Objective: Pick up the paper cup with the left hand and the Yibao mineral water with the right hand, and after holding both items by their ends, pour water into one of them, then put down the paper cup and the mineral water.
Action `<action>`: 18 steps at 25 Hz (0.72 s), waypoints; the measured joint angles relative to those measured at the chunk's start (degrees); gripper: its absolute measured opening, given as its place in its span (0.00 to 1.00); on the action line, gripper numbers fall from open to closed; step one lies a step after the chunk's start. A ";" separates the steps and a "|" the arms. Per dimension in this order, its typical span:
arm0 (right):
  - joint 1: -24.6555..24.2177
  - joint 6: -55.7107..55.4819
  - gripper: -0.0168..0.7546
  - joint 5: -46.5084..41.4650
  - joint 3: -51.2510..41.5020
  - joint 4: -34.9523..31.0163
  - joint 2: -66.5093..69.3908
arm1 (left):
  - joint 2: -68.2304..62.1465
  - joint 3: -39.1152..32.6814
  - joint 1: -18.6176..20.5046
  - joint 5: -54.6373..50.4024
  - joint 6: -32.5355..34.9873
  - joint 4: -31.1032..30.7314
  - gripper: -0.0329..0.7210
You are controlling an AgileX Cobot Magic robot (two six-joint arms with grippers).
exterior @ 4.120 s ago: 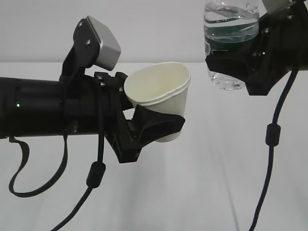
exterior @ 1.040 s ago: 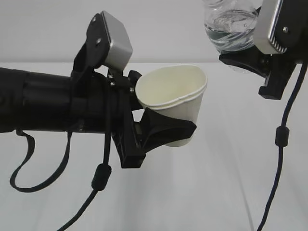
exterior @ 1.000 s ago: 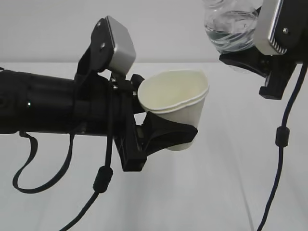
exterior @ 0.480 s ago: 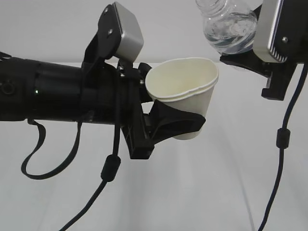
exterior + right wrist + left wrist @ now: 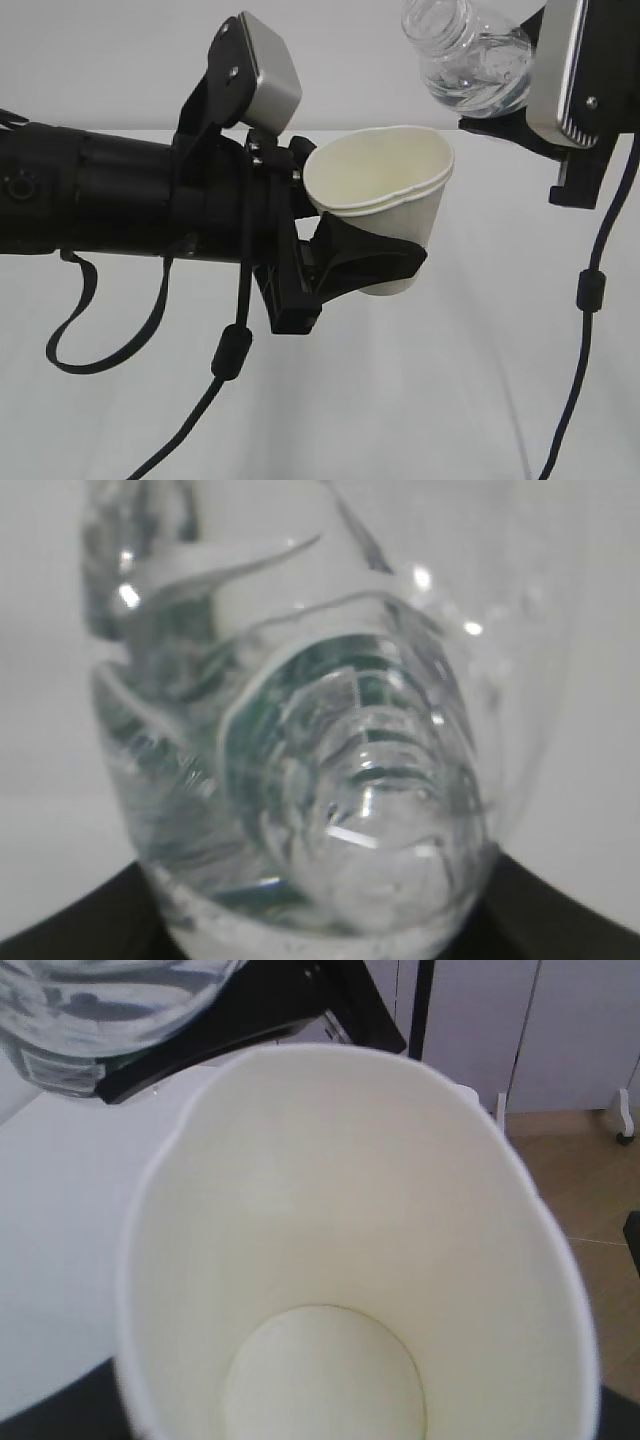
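My left gripper (image 5: 375,268) is shut on the lower part of the white paper cup (image 5: 385,205), holding it in the air with its mouth up and leaning slightly. The left wrist view looks straight into the paper cup (image 5: 330,1260), and its cream bottom looks dry. Above and to the right, my right gripper (image 5: 505,118) is shut on the base end of the Yibao mineral water (image 5: 470,60). The bottle leans left, its neck (image 5: 428,18) pointing up-left over the cup's rim. Water (image 5: 480,88) lies in its lower body. The bottle (image 5: 300,740) fills the right wrist view.
A white table (image 5: 450,400) lies below both arms, with a plain grey wall behind. Black cables (image 5: 232,350) hang from each arm. Past the table edge, the left wrist view shows a tan floor (image 5: 590,1190) and white cupboard doors (image 5: 570,1030).
The left arm has carried the cup up and to the right, closer under the bottle. The bottle has tipped further left, bringing its neck into view. Both grips are unchanged.
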State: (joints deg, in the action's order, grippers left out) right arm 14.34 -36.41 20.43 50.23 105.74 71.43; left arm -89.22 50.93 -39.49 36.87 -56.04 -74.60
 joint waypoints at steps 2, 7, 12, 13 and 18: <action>0.00 1.04 0.55 0.00 0.00 0.00 0.00 | 0.00 0.00 0.00 0.00 -0.41 -0.04 0.62; 0.00 3.04 0.55 0.00 0.00 0.00 0.00 | -0.09 0.00 0.00 0.00 -2.54 -0.68 0.62; 0.00 4.75 0.55 0.00 0.00 0.00 0.00 | -0.09 0.00 0.00 0.00 -4.68 -1.97 0.62; 0.00 5.40 0.55 0.00 0.00 0.00 0.00 | -0.09 0.00 0.00 0.00 -5.06 -2.28 0.62; 0.00 7.94 0.55 -0.13 0.00 0.00 0.00 | -0.09 0.00 0.00 0.00 -7.16 -4.35 0.62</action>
State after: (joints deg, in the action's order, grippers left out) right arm 14.34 -28.47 20.30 50.23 105.74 71.43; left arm -89.31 50.93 -39.49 36.87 -63.20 -78.95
